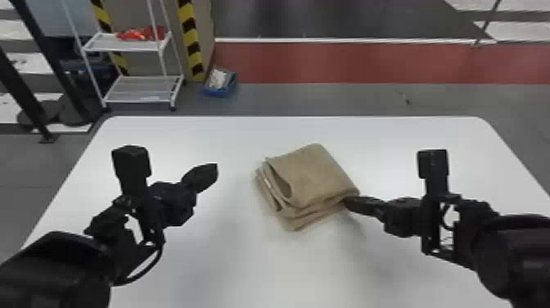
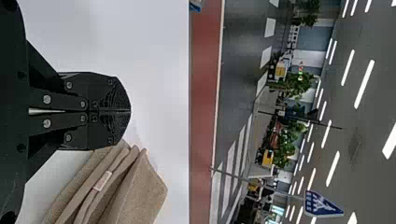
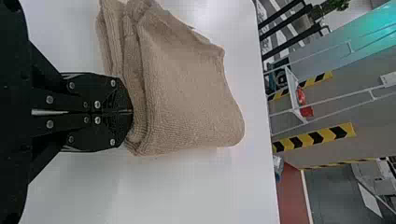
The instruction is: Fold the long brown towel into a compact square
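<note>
Towel (image 1: 317, 176) is nubby, layered, squarish. Left gripper (image 1: 212, 171) is clenched; right gripper (image 1: 350, 201), clenched, touches towel. Blue bin (image 1: 220, 92) holds white material.

L arm (image 1: 53, 266) & R arm (image 1: 511, 250) blk, w/ rounded housings, boxy blk cam blocks (image 1: 131, 161), thin blk cable (image 1: 153, 265), silver screws (image 2: 46, 99), flat blk fingers (image 2: 112, 93) w/ ridged tips.

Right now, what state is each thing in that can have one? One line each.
Brown towel: folded in layers, edges uneven.
Left gripper: shut, empty, apart from the towel.
Right gripper: shut, tips at the towel's edge.
White rack: upright, red items on its upper shelf.
Blue bin: holding something white.
</note>
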Robot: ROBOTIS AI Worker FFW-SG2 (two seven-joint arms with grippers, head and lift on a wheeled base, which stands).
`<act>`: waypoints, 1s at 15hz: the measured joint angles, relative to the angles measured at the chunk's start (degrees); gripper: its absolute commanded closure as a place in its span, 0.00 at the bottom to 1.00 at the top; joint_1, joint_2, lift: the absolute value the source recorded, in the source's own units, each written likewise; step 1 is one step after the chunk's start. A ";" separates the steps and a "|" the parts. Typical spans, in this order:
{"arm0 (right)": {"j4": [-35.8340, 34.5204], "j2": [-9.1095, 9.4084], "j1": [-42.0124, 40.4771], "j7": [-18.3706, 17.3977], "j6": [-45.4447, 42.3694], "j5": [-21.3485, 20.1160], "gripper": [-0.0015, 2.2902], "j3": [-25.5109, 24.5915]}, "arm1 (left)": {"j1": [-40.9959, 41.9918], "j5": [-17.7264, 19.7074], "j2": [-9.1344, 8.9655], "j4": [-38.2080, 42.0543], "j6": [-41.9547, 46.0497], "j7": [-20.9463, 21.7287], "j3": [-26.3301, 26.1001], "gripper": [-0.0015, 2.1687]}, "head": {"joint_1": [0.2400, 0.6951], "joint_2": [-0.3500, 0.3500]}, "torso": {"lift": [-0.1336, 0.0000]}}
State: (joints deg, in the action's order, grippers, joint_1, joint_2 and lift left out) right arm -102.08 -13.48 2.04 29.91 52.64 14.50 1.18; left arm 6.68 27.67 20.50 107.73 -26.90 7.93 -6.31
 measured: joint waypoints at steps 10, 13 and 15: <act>24.16 2.20 17.16 -0.67 -18.98 -3.71 0.88 5.88 | -1.93 0.13 -0.17 -2.40 1.06 -0.04 -1.22 0.99 | 1.00 0.54 | 0.07; 17.70 1.54 8.77 3.37 -20.14 -2.06 0.88 -1.32 | -2.41 0.05 -0.28 -4.76 5.79 -0.47 -2.94 0.99 | 1.00 0.49 | 0.07; 11.29 1.12 1.15 5.56 -21.31 -0.88 0.88 -8.04 | -3.01 -0.07 -0.67 -7.17 9.31 -0.82 -4.44 0.99 | 1.00 0.41 | 0.07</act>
State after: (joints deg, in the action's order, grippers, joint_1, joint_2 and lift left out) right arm -90.78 -12.36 3.19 35.47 31.33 13.62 -6.86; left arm 3.68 27.60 19.83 100.56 -17.59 7.12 -10.74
